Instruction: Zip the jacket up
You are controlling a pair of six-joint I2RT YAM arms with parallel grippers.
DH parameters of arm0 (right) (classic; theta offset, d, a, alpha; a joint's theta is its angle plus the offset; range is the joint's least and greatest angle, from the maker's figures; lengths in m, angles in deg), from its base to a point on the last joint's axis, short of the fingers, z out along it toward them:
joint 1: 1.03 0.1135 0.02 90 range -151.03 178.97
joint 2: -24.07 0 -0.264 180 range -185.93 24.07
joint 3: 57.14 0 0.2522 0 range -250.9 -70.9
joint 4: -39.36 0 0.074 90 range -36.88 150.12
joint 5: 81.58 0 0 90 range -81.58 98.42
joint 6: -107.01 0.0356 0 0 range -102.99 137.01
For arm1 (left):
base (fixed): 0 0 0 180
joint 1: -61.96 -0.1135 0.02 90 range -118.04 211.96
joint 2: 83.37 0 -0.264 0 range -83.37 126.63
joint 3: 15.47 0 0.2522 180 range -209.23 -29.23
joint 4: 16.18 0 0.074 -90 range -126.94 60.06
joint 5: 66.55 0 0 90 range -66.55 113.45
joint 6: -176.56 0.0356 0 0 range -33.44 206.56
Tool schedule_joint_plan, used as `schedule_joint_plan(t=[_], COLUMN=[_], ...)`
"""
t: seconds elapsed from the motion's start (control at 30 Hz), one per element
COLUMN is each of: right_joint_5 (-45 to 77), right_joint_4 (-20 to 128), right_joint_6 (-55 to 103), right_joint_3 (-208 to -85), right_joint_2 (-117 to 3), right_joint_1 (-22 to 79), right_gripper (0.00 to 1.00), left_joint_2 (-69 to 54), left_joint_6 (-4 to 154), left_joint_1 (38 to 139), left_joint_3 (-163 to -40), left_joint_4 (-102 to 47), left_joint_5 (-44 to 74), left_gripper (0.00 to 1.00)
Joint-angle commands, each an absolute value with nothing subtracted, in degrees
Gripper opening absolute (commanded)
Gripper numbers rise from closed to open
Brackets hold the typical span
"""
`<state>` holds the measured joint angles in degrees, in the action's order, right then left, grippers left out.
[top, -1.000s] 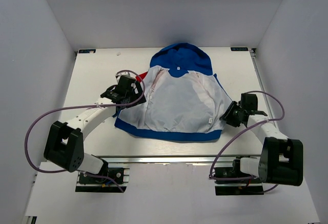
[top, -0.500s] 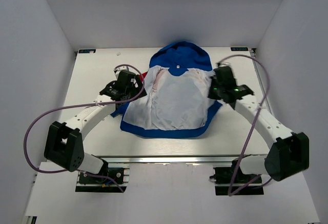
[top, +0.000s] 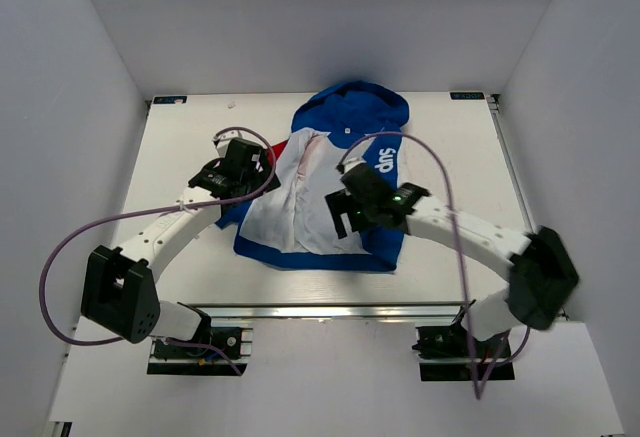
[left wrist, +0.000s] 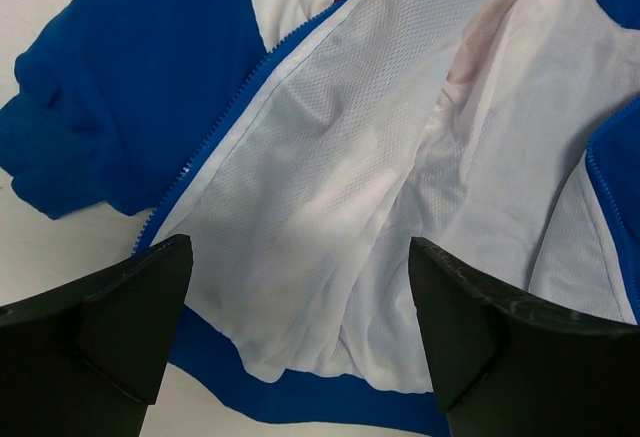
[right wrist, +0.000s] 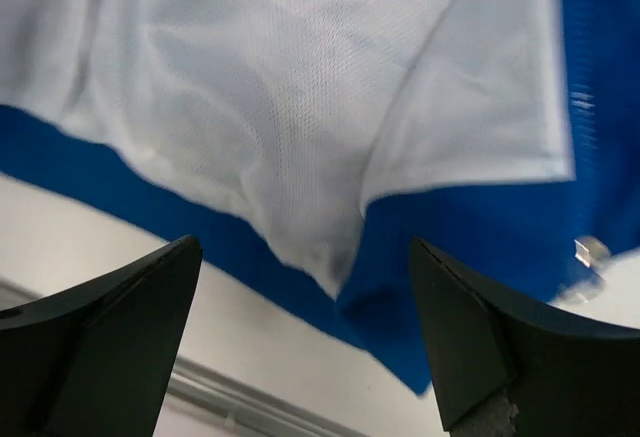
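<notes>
The left pincer [left wrist: 298, 247] is spread wide and holds nothing. It hangs over the jacket's [top: 310, 197] left front panel, whose white mesh lining [left wrist: 330, 157] faces up, and its fingers [left wrist: 120, 327] do not touch the cloth. The right pincer [right wrist: 305, 245] is likewise spread wide with nothing between its tips. It hovers above the lower edge of the garment, where the lining meets the blue hem [right wrist: 110, 172].

The jacket lies in the middle of the white surface [top: 180, 157], hood [top: 350, 107] towards the far side and hem towards the arms. Its left panel is laid back, lining up, with blue zipper teeth [left wrist: 225, 117] running along the edge beside a bunched blue sleeve [left wrist: 120, 87]. The right panel is folded over the middle, royal blue outside up, showing white lettering [top: 385, 162]. A patch of red shoulder [top: 280, 147] peeks out near the left arm's wrist. The zipper is undone.
</notes>
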<state>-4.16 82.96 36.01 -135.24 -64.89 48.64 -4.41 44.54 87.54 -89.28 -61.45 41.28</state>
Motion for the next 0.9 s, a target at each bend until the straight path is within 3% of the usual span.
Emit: schedule_joint_plan(t=[0.0, 0.23, 0.3, 0.5, 0.87], right_joint_5=[-3.4, 10.1, 17.1, 22.2, 27.0], right_joint_4=[76.9, 75.0, 72.9, 66.0, 59.5], right_joint_6=[34.8, 44.1, 45.3, 46.8, 44.0], right_joint_3=[-131.4, -119.2, -116.7, -114.6, -116.0], right_joint_2=[-52.3, -40.9, -40.4, -46.0, -54.2], right_joint_1=[47.0, 30.5, 25.7, 18.8, 17.0], right_gripper=[0.89, 0.89, 0.89, 0.89, 0.84], left_joint_2=[-5.5, -2.9, -2.2, 1.4, 10.1], left_joint_6=[43.7, 45.9, 46.8, 48.1, 49.4], left_joint_1=[87.2, 87.2, 87.2, 87.2, 87.2], left_joint_3=[-88.6, -87.6, -86.8, -86.3, -87.8], left_joint_4=[-62.9, -56.9, -53.9, -51.3, -48.4], left_joint_5=[41.5, 32.5, 29.1, 25.4, 19.6], left_gripper=[0.98, 0.98, 0.98, 0.98, 0.98])
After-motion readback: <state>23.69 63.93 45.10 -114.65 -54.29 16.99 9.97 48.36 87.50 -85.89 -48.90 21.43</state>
